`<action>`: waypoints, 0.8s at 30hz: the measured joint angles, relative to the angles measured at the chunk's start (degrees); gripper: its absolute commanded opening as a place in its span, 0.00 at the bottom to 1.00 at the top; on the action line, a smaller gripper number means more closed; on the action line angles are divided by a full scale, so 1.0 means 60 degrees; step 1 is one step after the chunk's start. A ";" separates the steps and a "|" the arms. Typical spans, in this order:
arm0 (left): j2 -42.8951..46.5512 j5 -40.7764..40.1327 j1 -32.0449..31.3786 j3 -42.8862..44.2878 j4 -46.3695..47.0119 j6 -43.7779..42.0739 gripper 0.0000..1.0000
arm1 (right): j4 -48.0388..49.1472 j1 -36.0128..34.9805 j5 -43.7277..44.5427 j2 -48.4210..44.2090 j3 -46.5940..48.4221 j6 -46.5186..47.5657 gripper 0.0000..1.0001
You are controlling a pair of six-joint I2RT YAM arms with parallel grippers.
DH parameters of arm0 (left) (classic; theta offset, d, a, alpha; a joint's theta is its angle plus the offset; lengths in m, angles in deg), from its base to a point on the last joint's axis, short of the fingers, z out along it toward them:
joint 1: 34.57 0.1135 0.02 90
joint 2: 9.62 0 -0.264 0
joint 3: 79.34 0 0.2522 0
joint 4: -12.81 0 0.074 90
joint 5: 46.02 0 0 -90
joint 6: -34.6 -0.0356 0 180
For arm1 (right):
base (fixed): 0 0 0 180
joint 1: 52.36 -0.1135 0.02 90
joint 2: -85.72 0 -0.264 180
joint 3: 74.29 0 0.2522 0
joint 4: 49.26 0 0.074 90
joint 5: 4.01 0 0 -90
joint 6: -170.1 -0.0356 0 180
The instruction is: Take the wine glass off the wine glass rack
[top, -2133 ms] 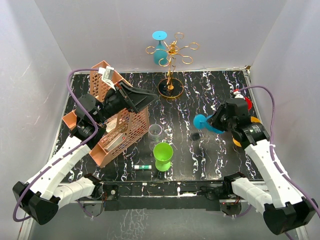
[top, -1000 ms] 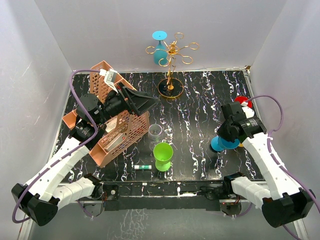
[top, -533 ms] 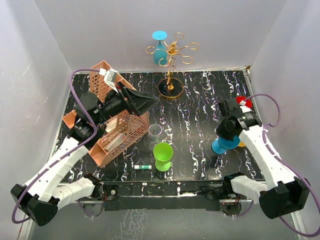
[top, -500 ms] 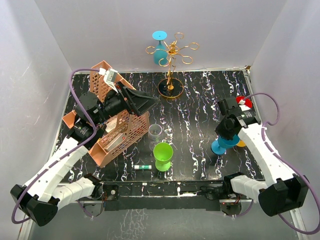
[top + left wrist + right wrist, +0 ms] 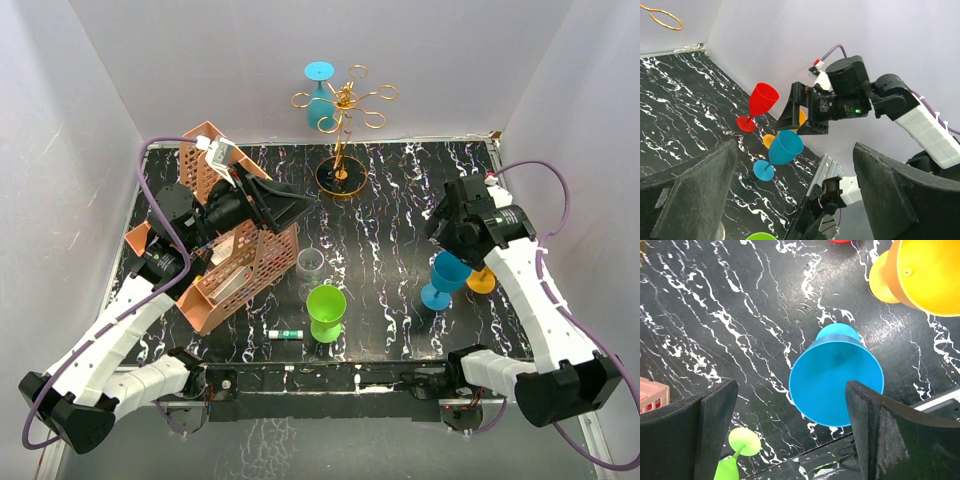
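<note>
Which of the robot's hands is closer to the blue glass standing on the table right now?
Right. The right hand hangs just above the blue glass, open, not gripping it. The left hand is far across the table, by the pink organizer.

No word, number or brand can be read in any view. The small tube (image 5: 285, 333) lying near the front edge of the tabletop (image 5: 400, 200) has a white body with a green band, but any print on it is too small to make out. A white tag (image 5: 216, 150) near the left arm's wrist shows no legible writing. The only sign is a small green light (image 5: 856, 111) lit on the right arm's wrist housing.
</note>
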 measured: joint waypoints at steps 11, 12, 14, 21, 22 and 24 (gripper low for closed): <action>-0.0554 -0.0546 0.0000 0.0514 -0.0353 0.0328 0.97 | 0.1337 0.0000 -0.0619 -0.3133 -0.0237 0.1592 0.98; -0.0718 -0.0641 0.0000 0.0743 -0.0576 0.0302 0.97 | 0.1559 0.0000 -0.0790 -0.3453 -0.0321 0.1683 0.99; -0.1169 -0.0834 0.0000 0.1399 -0.1180 0.0062 0.97 | 0.1905 -0.0022 -0.1202 -0.4146 -0.0386 0.1803 0.98; -0.3322 -0.2790 0.0036 0.4925 -0.4003 -0.1209 0.97 | 0.2470 -0.0605 -0.2080 -0.4433 -0.0579 0.2109 0.99; -0.3544 -0.3049 0.0069 0.5202 -0.4229 -0.1337 0.97 | 0.2470 -0.0670 -0.2131 -0.4441 -0.0594 0.2164 0.98; -0.3996 -0.3442 0.0182 0.5617 -0.4546 -0.1519 0.97 | 0.2503 -0.0794 -0.2193 -0.4448 -0.0594 0.2269 0.98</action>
